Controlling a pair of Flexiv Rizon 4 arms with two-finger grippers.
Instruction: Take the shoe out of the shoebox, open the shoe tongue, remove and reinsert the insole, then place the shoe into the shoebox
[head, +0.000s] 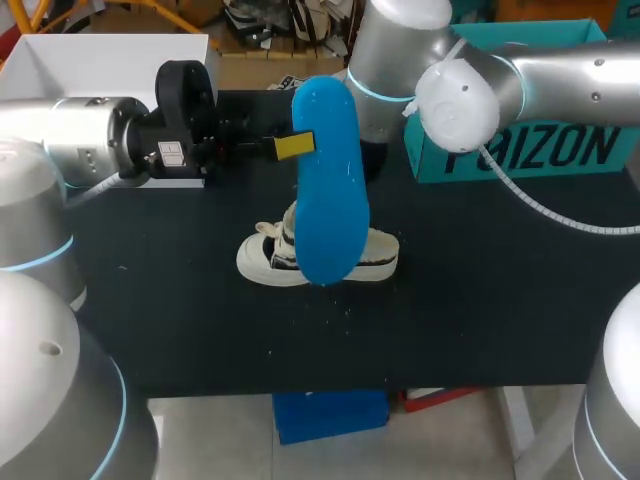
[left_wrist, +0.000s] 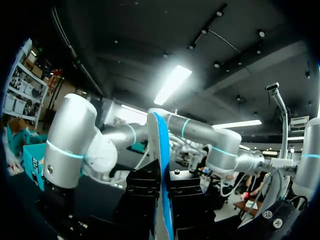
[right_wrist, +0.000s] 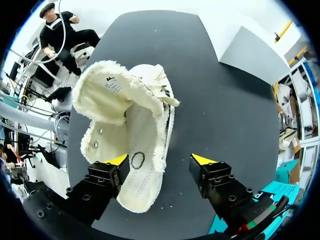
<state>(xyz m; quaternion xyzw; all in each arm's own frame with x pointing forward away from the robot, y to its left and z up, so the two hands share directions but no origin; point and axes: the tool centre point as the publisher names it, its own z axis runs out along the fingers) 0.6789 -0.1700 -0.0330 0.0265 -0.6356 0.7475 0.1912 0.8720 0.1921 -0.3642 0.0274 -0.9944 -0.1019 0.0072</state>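
Note:
A blue insole (head: 328, 180) hangs upright above the table, and my left gripper (head: 292, 146) is shut on its edge from the left. In the left wrist view the insole (left_wrist: 162, 165) shows edge-on, pinched between the black fingers of that gripper (left_wrist: 163, 200). Below it a white canvas shoe (head: 262, 258) lies on the black table, partly hidden by the insole. In the right wrist view my right gripper (right_wrist: 160, 160) stands open over the shoe (right_wrist: 135, 115). One yellow tip is over the shoe's side, the other over bare table. The shoe's mouth gapes wide. In the head view the insole hides this gripper.
The teal shoebox (head: 520, 160) stands at the back right, behind my right arm. A white box (head: 100, 60) sits at the back left. Bare black table (head: 480, 300) lies in front of and to the right of the shoe.

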